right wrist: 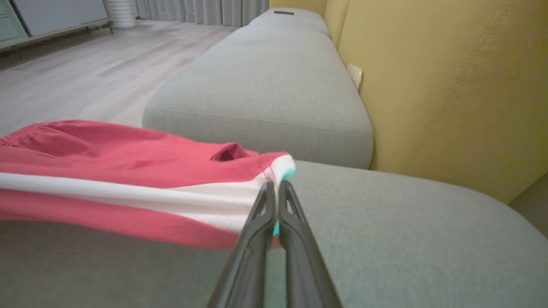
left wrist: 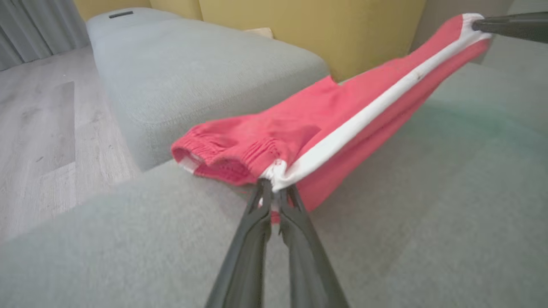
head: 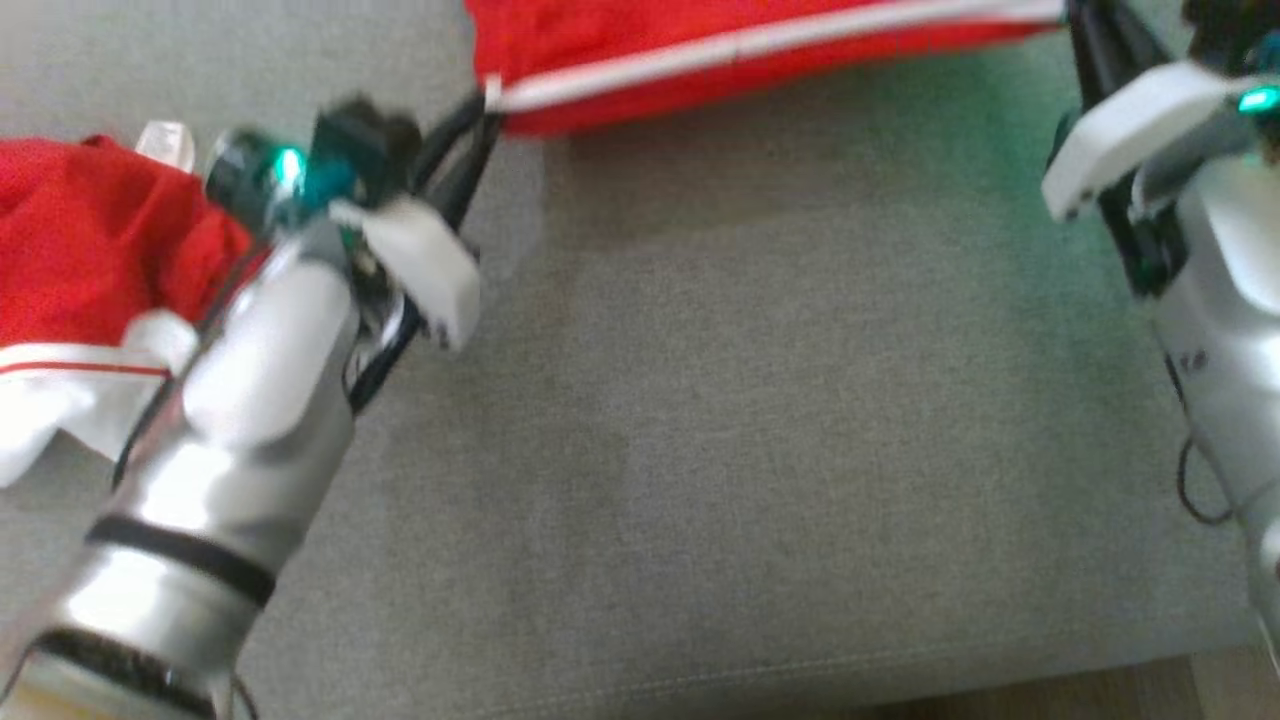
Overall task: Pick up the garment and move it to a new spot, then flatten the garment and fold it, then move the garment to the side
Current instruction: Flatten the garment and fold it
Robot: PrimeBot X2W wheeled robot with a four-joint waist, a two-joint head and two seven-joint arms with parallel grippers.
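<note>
The garment is a pair of red shorts with a white side stripe, held stretched in the air between both grippers above the grey sofa seat. My left gripper is shut on its elastic waistband end, which the left wrist view shows at the fingertips with the garment running away to the upper right. My right gripper is shut on the other end of the white stripe. In the right wrist view its tips pinch the hem and the garment spreads out to the left.
Another red and white cloth lies bunched at the left, partly behind my left forearm. A yellow backrest rises behind the seat. A second grey cushion adjoins it, with wood floor beyond. The seat's front edge runs along the bottom.
</note>
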